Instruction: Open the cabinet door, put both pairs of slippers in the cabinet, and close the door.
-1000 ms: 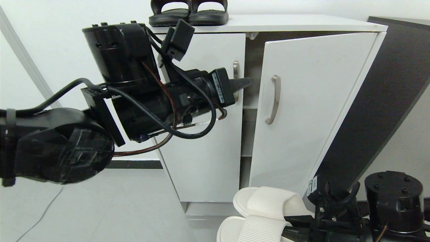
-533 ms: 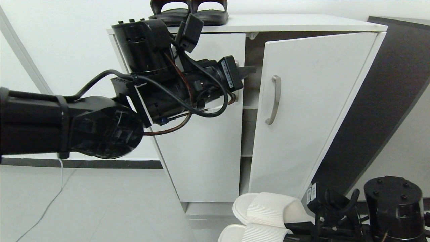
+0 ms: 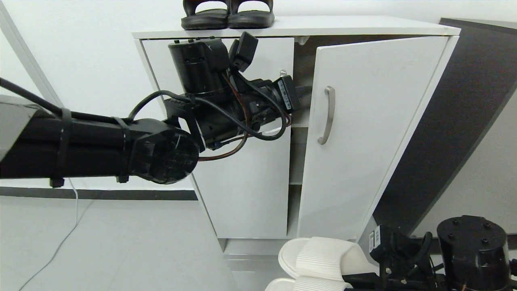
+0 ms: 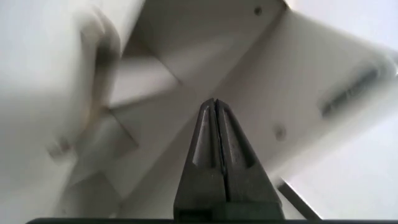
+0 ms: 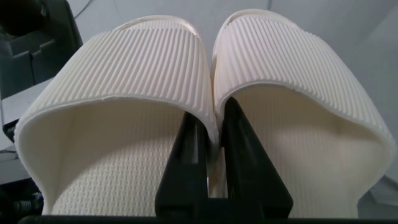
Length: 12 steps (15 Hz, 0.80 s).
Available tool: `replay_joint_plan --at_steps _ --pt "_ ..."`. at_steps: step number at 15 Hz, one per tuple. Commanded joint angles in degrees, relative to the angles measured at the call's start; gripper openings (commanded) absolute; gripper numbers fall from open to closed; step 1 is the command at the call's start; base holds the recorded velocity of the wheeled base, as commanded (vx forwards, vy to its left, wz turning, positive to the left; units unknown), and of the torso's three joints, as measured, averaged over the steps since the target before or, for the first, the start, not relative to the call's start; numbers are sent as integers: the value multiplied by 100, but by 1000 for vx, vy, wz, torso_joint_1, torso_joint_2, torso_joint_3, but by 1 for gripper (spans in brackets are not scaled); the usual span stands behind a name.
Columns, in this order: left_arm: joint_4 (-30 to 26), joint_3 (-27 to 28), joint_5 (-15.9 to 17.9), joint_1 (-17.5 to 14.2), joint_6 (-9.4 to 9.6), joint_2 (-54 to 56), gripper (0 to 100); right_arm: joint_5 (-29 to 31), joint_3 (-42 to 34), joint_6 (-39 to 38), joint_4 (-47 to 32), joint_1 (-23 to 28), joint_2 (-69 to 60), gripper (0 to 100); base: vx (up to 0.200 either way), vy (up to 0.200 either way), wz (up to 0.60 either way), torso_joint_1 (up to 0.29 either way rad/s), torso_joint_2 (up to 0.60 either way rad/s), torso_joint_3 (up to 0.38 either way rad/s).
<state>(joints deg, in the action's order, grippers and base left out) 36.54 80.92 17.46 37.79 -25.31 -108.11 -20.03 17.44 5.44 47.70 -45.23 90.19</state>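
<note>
The white cabinet [image 3: 250,182] has its left door shut and its right door [image 3: 363,133] ajar, with a dark gap between them. My left gripper [image 3: 305,91] is shut, and its tip sits in that gap near the top, between the two door handles. In the left wrist view the left gripper [image 4: 214,107] points into the cabinet's inside with nothing held. A pair of black slippers [image 3: 228,16] rests on the cabinet top. My right gripper [image 5: 211,165] is shut on the touching inner sides of the white slippers [image 5: 205,81], held low in front of the cabinet [image 3: 319,256].
A metal handle [image 3: 326,115] runs down the ajar door. A shelf edge [image 3: 297,127] shows inside the gap. A dark panel [image 3: 452,121] leans to the right of the cabinet. Grey floor [image 3: 121,250] lies open to the left.
My left arm has moved forward toward the cabinet, and its shut tip has gone into the gap between the doors. The head view has shifted slightly. The white slippers stay in the right gripper.
</note>
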Motion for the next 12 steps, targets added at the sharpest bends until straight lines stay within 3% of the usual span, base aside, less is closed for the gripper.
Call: replay_joint_plan --at_steps 1,3,4,12 --pt "108 -147 -14 220 87 35 0 -10 -4 1 2 -30 17 0 -200 0 0 -7 7 2" --pt "495 -349 -14 668 316 88 0 -19 -31 1 2 -48 17 0 -200 0 0 2 5 5" --pt "592 -375 -32 853 334 88 0 -10 -57 1 11 -92 17 0 -200 0 0 7 -2 -2" --pt "688 -516 -32 651 316 44 0 -19 -75 98 11 -127 17 0 0 0 0 0 0 0"
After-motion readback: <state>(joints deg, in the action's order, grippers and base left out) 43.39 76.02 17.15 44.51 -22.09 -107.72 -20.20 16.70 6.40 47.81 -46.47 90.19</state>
